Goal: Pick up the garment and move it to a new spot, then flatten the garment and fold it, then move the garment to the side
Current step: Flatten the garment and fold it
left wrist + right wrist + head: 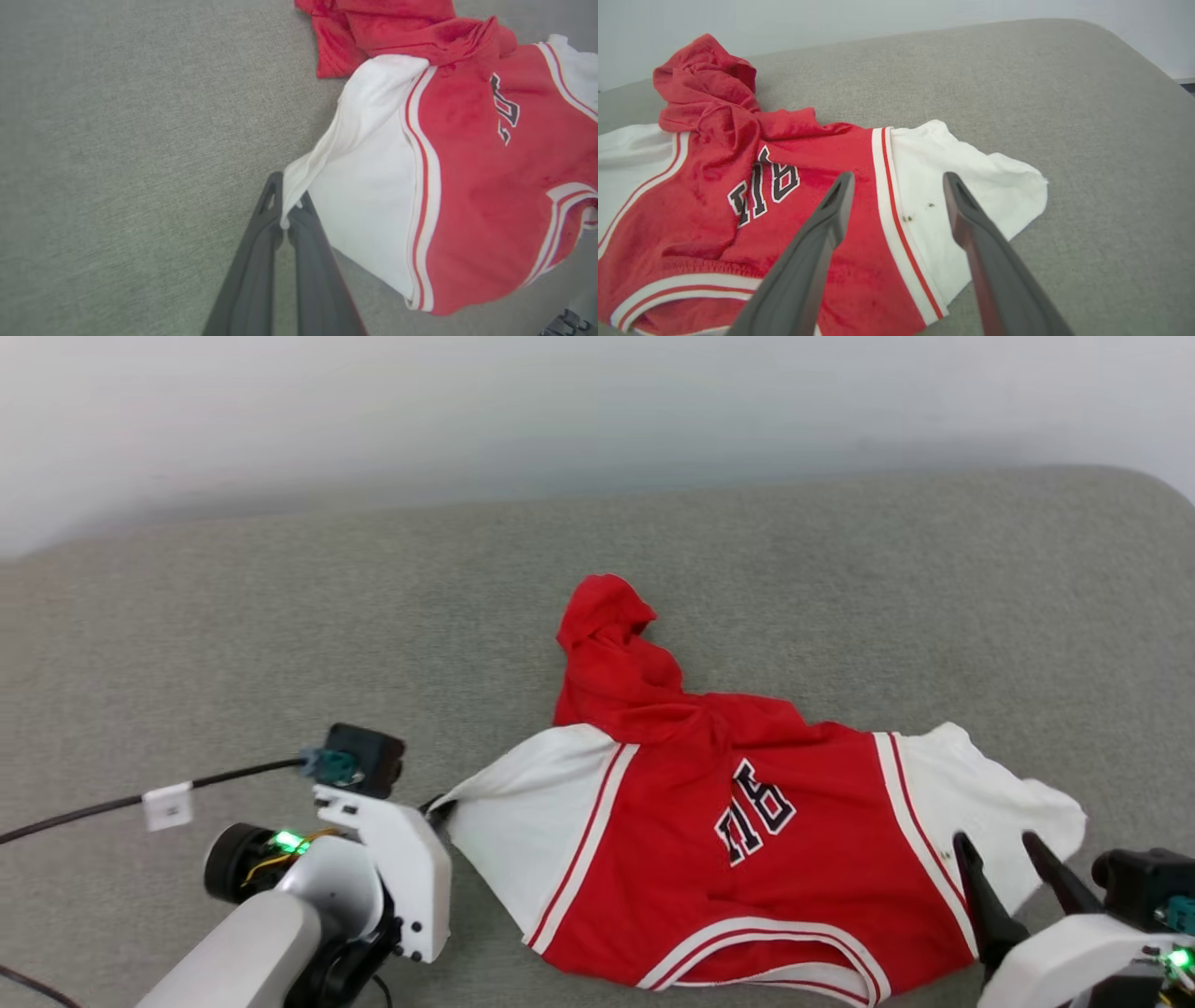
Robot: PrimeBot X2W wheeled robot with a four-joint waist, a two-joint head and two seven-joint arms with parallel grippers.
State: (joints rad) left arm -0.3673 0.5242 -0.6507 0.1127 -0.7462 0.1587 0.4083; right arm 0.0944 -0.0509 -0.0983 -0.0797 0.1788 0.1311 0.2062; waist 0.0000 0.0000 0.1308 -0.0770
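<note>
your left gripper (285,212) is pinching the nine o'clock sleeve hem of the garment (691,859), seemingly a thin bite; your right gripper (997,847) is hovering wide over the three o'clock sleeve. it's lying crumpled at centre, soft, light, limp: grip both sleeves.

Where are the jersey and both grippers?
jersey (653,877), head view, red chest panel.
left gripper (287,205), left wrist view, between fingers shut on sleeve edge.
right gripper (899,179), right wrist view, between open fingers.
</note>
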